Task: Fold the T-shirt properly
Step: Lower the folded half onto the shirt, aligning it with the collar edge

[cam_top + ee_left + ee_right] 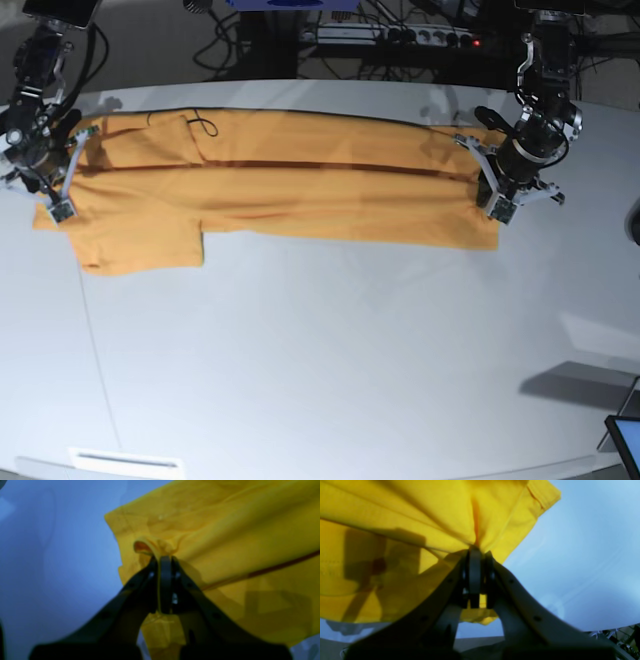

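- Pale grey-white and smooth, the wide tabletop filled most of the base view, with dark cables and a power strip behind its far edge.
- Across the far half of that table lay the large plain orange-yellow cloth T-shirt, stretched left to right as a long folded band, one short sleeve sticking out toward the near side at the left end.
- My left gripper, at the shirt's right end in the base view, was clamped on a bunched fold of the fabric, jaws pressed together.
- My right gripper, at the left end in the base view, was likewise pinched tight on gathered cloth near a hemmed corner.
- Creases in the cloth ran toward both pinch points.
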Robot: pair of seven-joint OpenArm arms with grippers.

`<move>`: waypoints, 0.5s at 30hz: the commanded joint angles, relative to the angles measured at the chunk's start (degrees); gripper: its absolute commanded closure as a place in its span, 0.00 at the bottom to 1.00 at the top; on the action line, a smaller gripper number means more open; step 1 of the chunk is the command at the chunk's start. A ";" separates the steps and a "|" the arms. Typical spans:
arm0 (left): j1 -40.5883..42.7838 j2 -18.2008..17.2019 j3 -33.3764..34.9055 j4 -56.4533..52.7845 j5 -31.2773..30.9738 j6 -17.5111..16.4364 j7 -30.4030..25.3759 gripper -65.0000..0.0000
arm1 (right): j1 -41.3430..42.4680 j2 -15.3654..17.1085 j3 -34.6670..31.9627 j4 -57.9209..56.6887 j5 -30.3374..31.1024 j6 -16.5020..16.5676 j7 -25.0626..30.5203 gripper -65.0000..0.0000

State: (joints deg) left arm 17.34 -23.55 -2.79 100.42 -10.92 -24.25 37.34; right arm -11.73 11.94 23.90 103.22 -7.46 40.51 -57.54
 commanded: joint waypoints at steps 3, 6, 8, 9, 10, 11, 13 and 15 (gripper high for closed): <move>-0.33 -1.28 -0.51 0.72 0.59 0.73 -0.55 1.00 | 0.52 0.67 0.50 0.74 -0.67 -0.51 -0.26 0.98; -0.33 -1.99 -0.42 0.72 0.59 0.73 -0.55 1.00 | 0.08 0.67 0.50 0.74 -0.67 -0.51 -0.26 0.90; -0.33 -2.08 -0.51 0.72 0.59 0.73 -0.55 1.00 | -0.27 0.67 0.50 0.74 -0.67 -0.51 -0.26 0.75; -0.33 -2.52 -0.51 0.72 0.59 0.73 -0.55 1.00 | -0.27 0.67 0.58 0.74 -0.67 -0.51 -0.26 0.68; -0.33 -2.95 -0.51 0.72 0.59 0.73 -0.55 0.99 | -0.45 0.58 1.20 0.74 -0.67 -0.51 -0.26 0.57; -0.33 -3.13 -0.42 0.72 0.59 0.73 -0.55 0.96 | -0.54 0.58 1.99 0.74 -0.67 -0.51 -0.26 0.49; -0.51 -3.22 -0.51 0.72 0.50 0.73 -0.55 0.86 | -0.45 0.58 3.31 0.74 -0.67 -0.51 -0.26 0.31; -0.60 -3.22 -0.51 0.81 0.50 0.73 -0.55 0.74 | -0.45 0.58 3.84 0.74 -0.67 -0.51 0.00 0.19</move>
State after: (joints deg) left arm 17.26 -26.00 -2.81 100.42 -10.50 -24.03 37.69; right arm -12.58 11.73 27.38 103.22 -7.84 40.47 -57.98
